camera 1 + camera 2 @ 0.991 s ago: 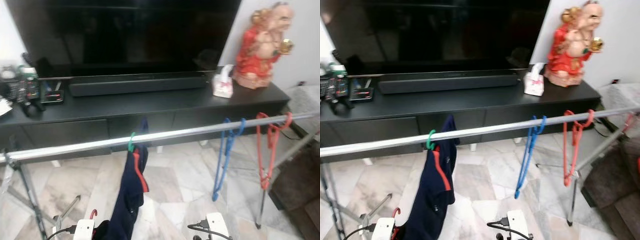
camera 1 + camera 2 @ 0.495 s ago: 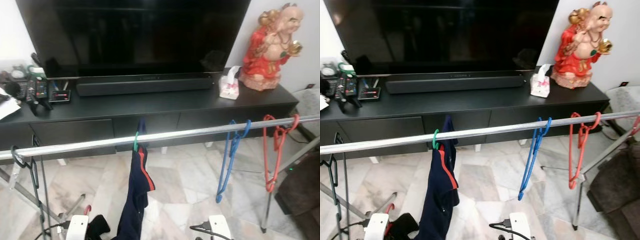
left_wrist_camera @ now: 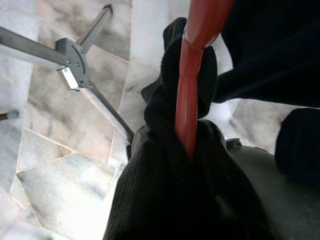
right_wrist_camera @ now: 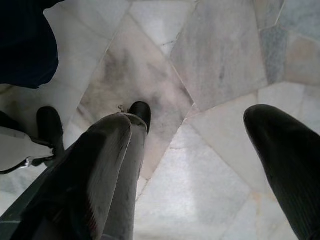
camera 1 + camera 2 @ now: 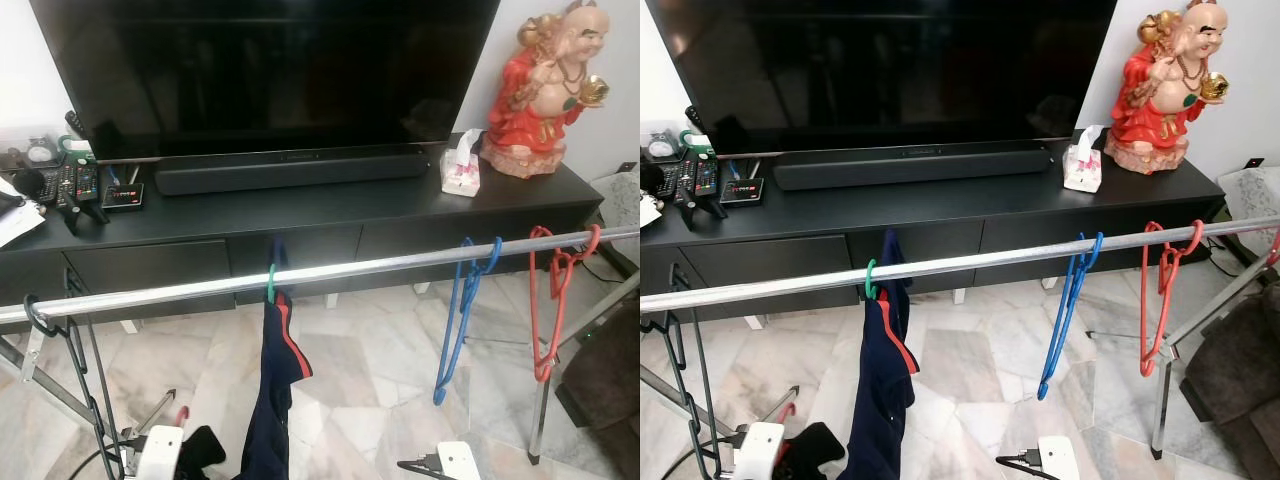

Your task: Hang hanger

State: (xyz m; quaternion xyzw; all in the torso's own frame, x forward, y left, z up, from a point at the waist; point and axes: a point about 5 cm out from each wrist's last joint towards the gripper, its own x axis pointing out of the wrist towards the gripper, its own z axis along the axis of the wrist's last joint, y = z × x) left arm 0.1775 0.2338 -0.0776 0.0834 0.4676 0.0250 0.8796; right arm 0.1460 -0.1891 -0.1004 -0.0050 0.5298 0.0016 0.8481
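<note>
left gripper (image 3: 192, 145): we see its black fingers (image 3: 165, 190) closed on a red hanger (image 3: 192, 95) that carries a dark garment (image 3: 280, 50) — held low, near the marble floor (image 3: 60, 150).
right gripper (image 4: 200, 165): its fingers (image 4: 95, 170) stand spread apart with nothing between them, pointing down at the floor tiles.
red hanger: we also catch its hook (image 5: 181, 414) just beside the left wrist (image 5: 158, 455), below the rail and not on it.
rail (image 5: 400, 266): a silver bar crossing in front of us; on it hang a black hanger (image 5: 60, 330) at the far left, a green-hooked hanger (image 5: 270, 285) with a navy garment (image 5: 275, 390), a blue hanger (image 5: 460, 310) and another red hanger (image 5: 550, 300) to the right.
rack legs (image 3: 82, 65): grey metal, on the floor beside the left gripper.
bench (image 5: 300, 215): black and low — behind the rail, bearing a television (image 5: 270, 70), a soundbar (image 5: 290, 170), remotes (image 5: 75, 185), a tissue box (image 5: 460, 172) and a red figurine (image 5: 545, 85).
</note>
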